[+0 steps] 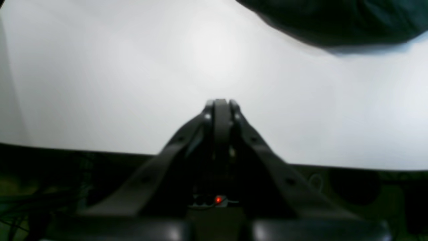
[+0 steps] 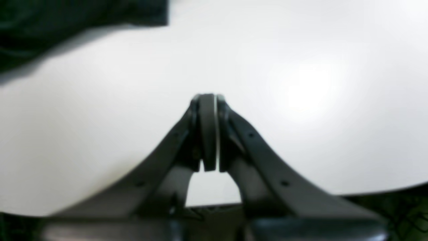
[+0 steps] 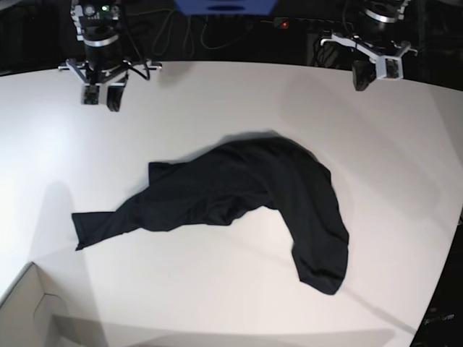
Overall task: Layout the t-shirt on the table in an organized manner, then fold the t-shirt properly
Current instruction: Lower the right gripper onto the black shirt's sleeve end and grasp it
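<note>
Starting layout step: t-shirt [image 3: 231,206] lies crumpled mid-bench [image 3: 391,130]. Left end effector [image 1: 220,104] & right end effector [image 2: 207,99] closed, empty, parked beyond shirt. Next: reach a hem corner, grip, spread.

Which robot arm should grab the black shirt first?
Probably the right arm's jaws: the crumpled black fabric t-shirt stretches a long sleeve end toward its side. The left arm's jaws look farther off.

T-shirt [image 3: 239,202] on table [image 3: 217,94], mid-tabletop, crumpled, not spread.

Base view: one end trails twd near-left, other end bunches twd near-right. Right gripper [image 3: 101,95] at far-left edge, left gripper [image 3: 376,72] at far-right edge, both over table, well apart from shirt. Box corner [image 3: 29,314] at near-left, beside table edge.
</note>
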Controlling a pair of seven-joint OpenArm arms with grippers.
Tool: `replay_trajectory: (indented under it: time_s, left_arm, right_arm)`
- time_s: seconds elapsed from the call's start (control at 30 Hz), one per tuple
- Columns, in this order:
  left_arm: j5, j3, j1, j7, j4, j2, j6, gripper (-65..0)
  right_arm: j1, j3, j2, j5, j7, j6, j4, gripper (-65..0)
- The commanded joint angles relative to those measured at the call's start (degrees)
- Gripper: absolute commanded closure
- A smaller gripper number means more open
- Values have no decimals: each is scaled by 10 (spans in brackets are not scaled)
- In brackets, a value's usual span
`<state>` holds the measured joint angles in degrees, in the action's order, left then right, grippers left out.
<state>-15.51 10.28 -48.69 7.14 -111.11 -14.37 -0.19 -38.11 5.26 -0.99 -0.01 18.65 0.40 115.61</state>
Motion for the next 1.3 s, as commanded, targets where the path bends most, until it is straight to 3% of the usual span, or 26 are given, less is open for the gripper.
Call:
replay_trajectory:
  time_s: [0.0,0.2,0.37,0.47,0.63,0.83,1.0,1.2,1.27]
  left_arm:
    - [0,2,-4,-14,-10,-4,1,-6]
    - [0,1,-3,-14,-10,-4,1,-35]
    - [0,2,2,-14,-26,-4,2,-236]
    - [0,2,1,-15,-37,-4,3,-316]
    - [0,2,1,-15,-38,-3,3,-321]
    - [0,2,-1,-15,-37,-3,2,-321]
    - [0,2,-4,-15,-36,-3,3,-321]
    - [0,2,-9,-15,-36,-2,4,-321]
    - [0,2,-8,-15,-36,-2,4,-321]
  right_arm:
    - [2,1,2,0,-15,-1,11,-57]
    - [25,-48,5,0,-15,0,11,-256]
    - [55,-104,37,-2,-15,0,9,-319]
    - [91,-134,62,-2,-14,0,8,-324]
    - [152,-149,84,-3,-2,0,7,-327]
    - [269,-151,90,-3,139,1,-38,-356]
    - [345,-151,93,-3,164,1,-124,-413]
    - [406,-152,104,-3,163,76,-210,-412]
    - [427,-153,110,-3,163,83,-231,-412]
